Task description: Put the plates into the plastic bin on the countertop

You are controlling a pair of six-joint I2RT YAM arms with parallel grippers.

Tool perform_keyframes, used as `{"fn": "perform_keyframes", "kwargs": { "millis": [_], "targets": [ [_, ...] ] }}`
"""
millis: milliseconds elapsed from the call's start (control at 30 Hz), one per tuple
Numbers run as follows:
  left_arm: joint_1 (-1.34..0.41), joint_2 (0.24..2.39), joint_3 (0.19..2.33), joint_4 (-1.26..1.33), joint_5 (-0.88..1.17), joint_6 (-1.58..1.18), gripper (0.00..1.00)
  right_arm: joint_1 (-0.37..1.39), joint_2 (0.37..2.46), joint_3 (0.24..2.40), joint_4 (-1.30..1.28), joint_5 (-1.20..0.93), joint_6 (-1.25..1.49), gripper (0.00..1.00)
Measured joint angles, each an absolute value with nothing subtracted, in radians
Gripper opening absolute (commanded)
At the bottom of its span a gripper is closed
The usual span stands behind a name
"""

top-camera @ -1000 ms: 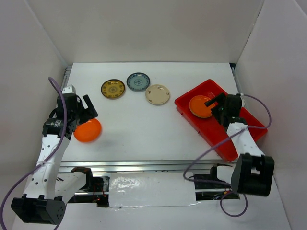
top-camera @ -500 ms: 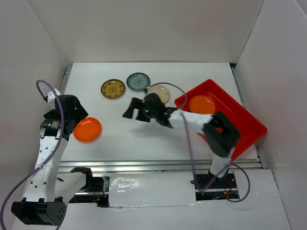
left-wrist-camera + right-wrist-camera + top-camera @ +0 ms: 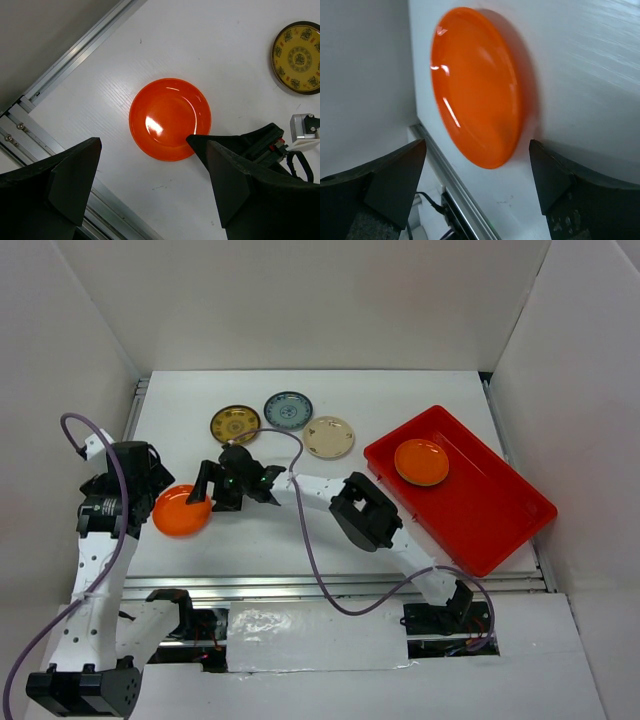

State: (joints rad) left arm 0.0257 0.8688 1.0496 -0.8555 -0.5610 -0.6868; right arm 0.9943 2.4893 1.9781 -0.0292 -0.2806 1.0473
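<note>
Looking down from above, the fixed camera finds a stowed plate in the red bin, three more plates at the back of the counter, and an orange plate near the front left, flanked by the left pincer and the right pincer, which is stretched across to it. From the left wrist, that plate lies flat under spread fingers, seemingly lined up for a pick, the right pincer at or just beside its rim. From the right wrist, it sits between fingers likewise spread, pinching nothing.
</note>
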Motion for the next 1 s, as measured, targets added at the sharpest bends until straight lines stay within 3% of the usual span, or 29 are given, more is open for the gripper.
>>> {"fn": "perform_keyframes", "kwargs": {
  "millis": [200,433,567,767,800,933,1000],
  "targets": [
    [0.026,0.854,1.05,-0.852,-0.546,-0.683,0.99,0.991,2.494,1.983,-0.102,-0.247,1.092,0.85],
    [0.026,0.855,1.05,-0.85,-0.516,-0.679,0.99,0.975,2.542,2.07,-0.176,-0.28,1.103,0.57],
    [0.026,0.854,1.05,-0.843,-0.502,-0.677,0.99,0.956,2.593,2.134,-0.202,-0.335,1.102,0.51],
    [0.026,0.849,1.05,-0.837,-0.489,-0.66,0.99,0.926,2.608,2.144,-0.216,-0.394,1.098,0.21],
    [0.026,0.847,1.05,-0.837,-0.487,-0.658,0.99,0.922,2.608,2.145,-0.219,-0.401,1.098,0.08],
    [0.026,0.846,1.05,-0.835,-0.474,-0.655,0.99,0.914,2.608,2.145,-0.214,-0.424,1.102,0.06],
    [0.026,0.846,1.05,-0.834,-0.468,-0.654,0.99,0.914,2.608,2.138,-0.197,-0.431,1.105,0.1]
  ]
}}
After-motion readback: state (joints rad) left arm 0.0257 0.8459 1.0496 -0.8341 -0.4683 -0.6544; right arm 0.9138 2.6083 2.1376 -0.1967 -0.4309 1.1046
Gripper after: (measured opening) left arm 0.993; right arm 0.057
